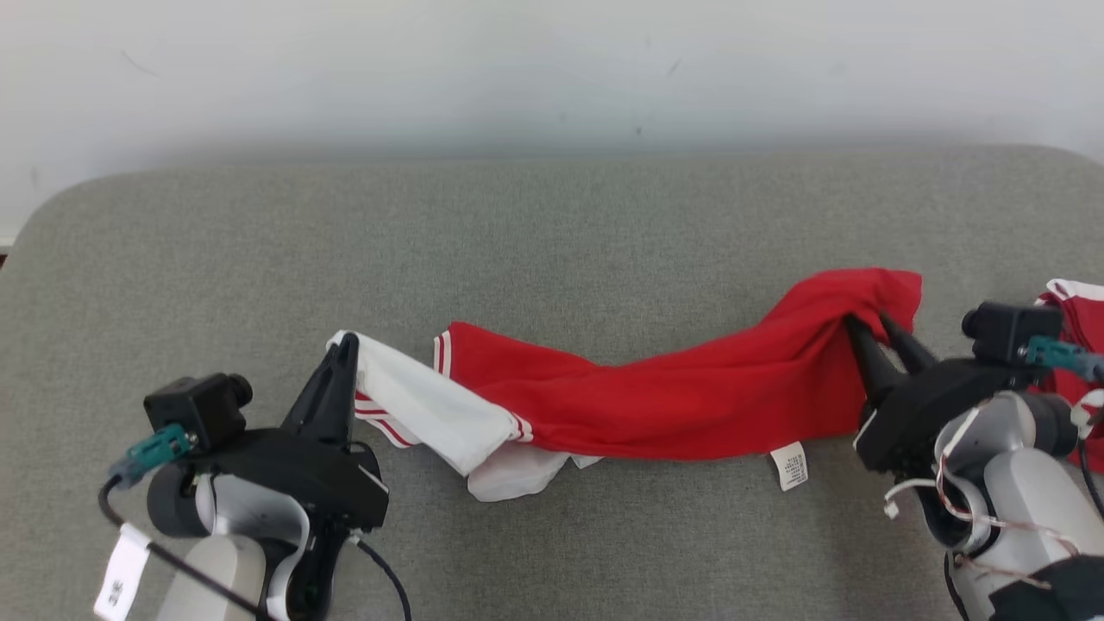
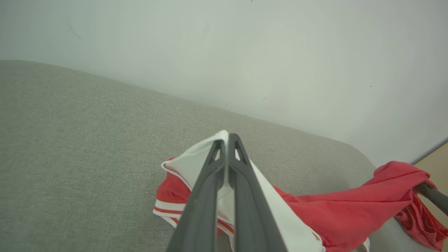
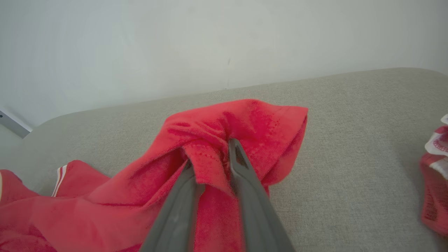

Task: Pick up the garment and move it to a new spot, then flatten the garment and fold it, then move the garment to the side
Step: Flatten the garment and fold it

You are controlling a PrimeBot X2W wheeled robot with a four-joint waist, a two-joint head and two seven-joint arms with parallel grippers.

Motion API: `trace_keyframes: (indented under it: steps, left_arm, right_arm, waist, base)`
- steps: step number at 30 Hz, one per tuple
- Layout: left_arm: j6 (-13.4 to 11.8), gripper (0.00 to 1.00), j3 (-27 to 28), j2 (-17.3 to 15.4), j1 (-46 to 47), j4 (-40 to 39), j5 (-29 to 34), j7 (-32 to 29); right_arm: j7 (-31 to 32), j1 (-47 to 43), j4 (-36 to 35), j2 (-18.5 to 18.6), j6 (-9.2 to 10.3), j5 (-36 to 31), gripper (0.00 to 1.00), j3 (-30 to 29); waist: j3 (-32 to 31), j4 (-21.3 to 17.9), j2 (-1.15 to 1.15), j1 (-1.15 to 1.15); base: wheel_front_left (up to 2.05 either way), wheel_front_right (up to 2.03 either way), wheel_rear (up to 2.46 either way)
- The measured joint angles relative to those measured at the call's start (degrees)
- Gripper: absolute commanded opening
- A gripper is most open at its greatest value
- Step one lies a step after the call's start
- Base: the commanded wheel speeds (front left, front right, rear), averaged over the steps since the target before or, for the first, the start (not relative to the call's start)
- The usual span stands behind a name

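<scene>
The garment (image 1: 673, 405) is red with white panels and red-white striped trim. It lies stretched in a long band across the grey padded surface (image 1: 552, 233). My left gripper (image 1: 345, 345) is shut on its white left end, which the left wrist view shows pinched at the fingertips (image 2: 226, 138). My right gripper (image 1: 867, 323) is at the red right end. In the right wrist view its fingers (image 3: 210, 154) stand parted with a fold of red cloth (image 3: 245, 122) between them. The garment sags between the two grippers (image 2: 350, 213).
Another red and white piece of cloth (image 1: 1078, 336) lies at the right edge, just beyond my right wrist (image 3: 435, 182). A pale wall runs behind the surface. Bare grey surface stretches behind and in front of the garment.
</scene>
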State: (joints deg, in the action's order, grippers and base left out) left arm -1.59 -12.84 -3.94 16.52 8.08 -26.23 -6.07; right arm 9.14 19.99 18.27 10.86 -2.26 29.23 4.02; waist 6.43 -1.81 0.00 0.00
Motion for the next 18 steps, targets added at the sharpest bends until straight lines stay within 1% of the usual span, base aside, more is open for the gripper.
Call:
trace_keyframes:
  steps: [1, 3, 4, 5, 9, 10, 11, 12, 15, 18]
  left_arm:
    - [-0.23, 0.00, -0.11, 0.10, 0.83, 0.60, 0.27, 0.04]
    - [-0.42, 0.00, -0.45, 0.19, 2.29, 1.79, 0.48, 0.05]
    - [-0.42, 0.00, -0.45, 0.19, 2.29, 1.79, 0.48, 0.05]
    - [-0.42, 0.00, -0.80, 0.31, 3.50, 2.96, 0.48, 0.16]
    - [-0.42, 0.00, -0.87, 0.44, 4.67, 4.49, 0.48, 0.93]
    - [-0.43, 0.04, -0.81, 0.41, 4.69, 4.79, 0.49, 1.14]
    - [-0.43, 0.31, -0.86, 0.37, 4.69, 5.28, 0.62, 1.19]
    - [-0.43, 1.00, -0.91, 0.40, 4.69, 5.80, 0.77, 1.59]
    - [-0.55, 1.00, -0.74, 0.26, 4.61, 7.08, 1.21, 2.36]
    - [-1.13, 1.00, -0.37, -0.68, 3.48, 7.43, 2.82, 3.53]
  right_arm:
    - [0.03, 1.06, 0.78, 0.00, 0.54, 0.00, 1.00, -0.25]
    - [0.05, 3.06, 2.48, 0.09, 1.37, -0.12, 1.00, -0.68]
    - [0.05, 3.06, 2.48, 0.09, 1.37, -0.12, 1.00, -0.68]
    - [0.01, 4.49, 3.65, 0.37, 1.99, -0.97, 1.00, -0.87]
    - [-0.33, 5.84, 4.76, 0.43, 2.33, -1.63, 1.00, -0.74]
    - [-0.55, 6.37, 5.27, 0.23, 2.33, -1.65, 1.00, -0.56]
    - [-0.58, 6.69, 5.49, 0.10, 2.33, -1.76, 1.00, -0.36]
    - [-0.65, 6.78, 5.68, 0.07, 2.33, -1.94, 1.00, -0.20]
    - [-1.25, 6.78, 6.99, 0.00, 2.29, -2.32, 1.00, 0.37]
    - [-2.69, 6.45, 7.21, 0.18, 2.29, -2.80, 1.00, 0.43]
  waist:
    - [0.46, 0.01, 0.00, 0.00]
    - [1.34, 0.12, 0.00, 0.00]
    - [1.34, 0.12, 0.00, 0.00]
    - [2.07, 0.36, 0.00, 0.00]
    - [2.74, 1.06, 0.00, 0.01]
    - [2.89, 1.25, 0.00, 0.00]
    - [2.99, 1.40, 0.00, 0.00]
    - [3.06, 1.52, 0.00, 0.01]
    - [2.80, 1.59, 0.01, 0.01]
    - [2.08, 1.43, 0.00, 0.00]
  base:
    - [0.00, 0.00, 0.00]
    - [0.00, 0.00, 0.00]
    - [0.00, 0.00, 0.00]
    - [0.00, 0.00, 0.00]
    - [0.00, 0.00, 0.00]
    - [0.00, 0.00, 0.00]
    - [0.00, 0.00, 0.00]
    - [0.00, 0.00, 0.00]
    - [0.00, 0.00, 0.00]
    - [0.00, 0.00, 0.00]
